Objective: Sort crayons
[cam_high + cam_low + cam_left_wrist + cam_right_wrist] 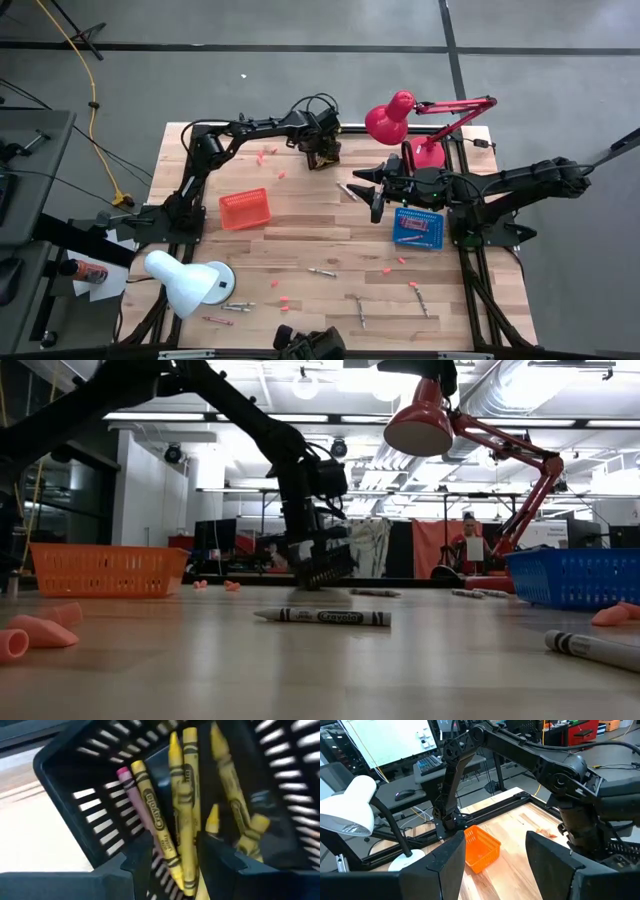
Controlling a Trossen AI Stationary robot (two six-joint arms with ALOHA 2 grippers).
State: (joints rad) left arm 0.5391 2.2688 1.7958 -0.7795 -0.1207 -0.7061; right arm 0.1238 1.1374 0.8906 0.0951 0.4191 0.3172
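Observation:
A black slotted basket (85,815) (326,156) stands at the table's far middle. Several yellow crayons (190,795) and one pink crayon (131,795) lie in it. My left gripper (175,845) (320,146) (318,560) points steeply down into the basket, open, with two yellow crayons (176,865) showing between its fingers. My right gripper (377,196) (495,845) hangs level above the table's middle right, open, with nothing between its fingers. Loose crayons lie flat on the table (322,271) (350,190) (322,617). My left gripper's fingers (142,865) stand on either side of the yellow crayons at the basket's wall. Whether they touch the crayons or the basket, I cannot tell.
An orange basket (245,209) sits left of the middle and a blue basket (417,228) under my right arm. A red lamp (400,120) stands at the far right, a white lamp (185,283) at the near left. Pink bits (40,630) and more crayons (420,300) dot the near half.

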